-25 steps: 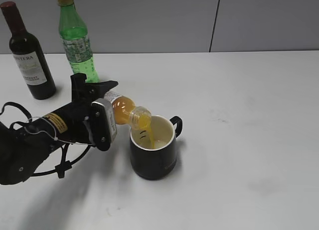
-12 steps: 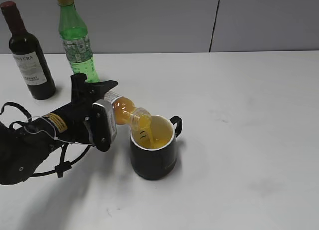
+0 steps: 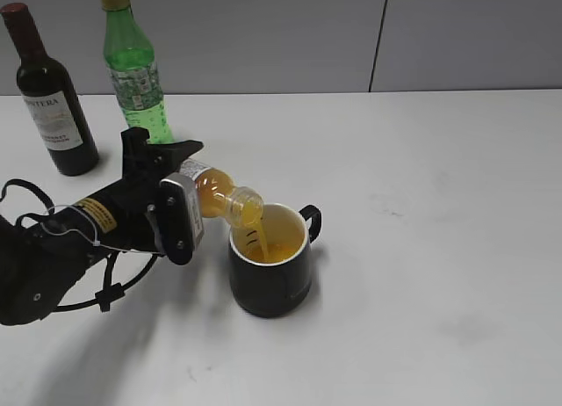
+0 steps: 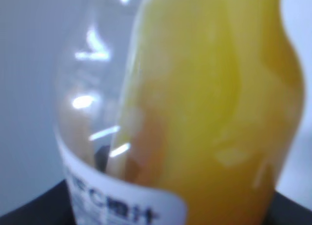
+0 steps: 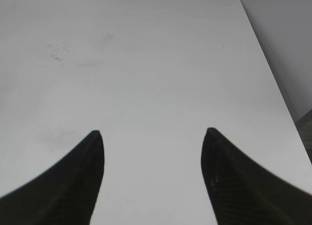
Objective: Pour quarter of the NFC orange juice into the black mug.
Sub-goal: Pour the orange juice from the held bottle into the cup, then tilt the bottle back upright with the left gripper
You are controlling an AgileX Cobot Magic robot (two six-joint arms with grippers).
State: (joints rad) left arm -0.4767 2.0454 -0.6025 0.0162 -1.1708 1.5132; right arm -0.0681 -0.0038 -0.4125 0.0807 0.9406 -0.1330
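My left gripper (image 3: 180,184) is shut on the NFC orange juice (image 3: 219,198), a small clear bottle tipped on its side with its open neck over the black mug (image 3: 270,270). A thin orange stream runs from the neck into the mug, whose white inside holds orange liquid. Seen from the left wrist, the NFC orange juice (image 4: 209,103) fills the frame, blurred, with its white label at the bottom. The mug's handle points right and away. My right gripper (image 5: 152,133) hangs open over bare white table and holds nothing; it is out of the exterior view.
A dark wine bottle (image 3: 49,98) and a tall green bottle (image 3: 134,72) stand at the back left, just behind my left arm. The white table (image 3: 421,204) stretches to the right of the mug. Its far corner and right edge (image 5: 273,79) show in the right wrist view.
The bottle has moved slightly to the left, with less juice left in its body, and the orange level in the mug has risen. My right gripper's earlier state is not shown.
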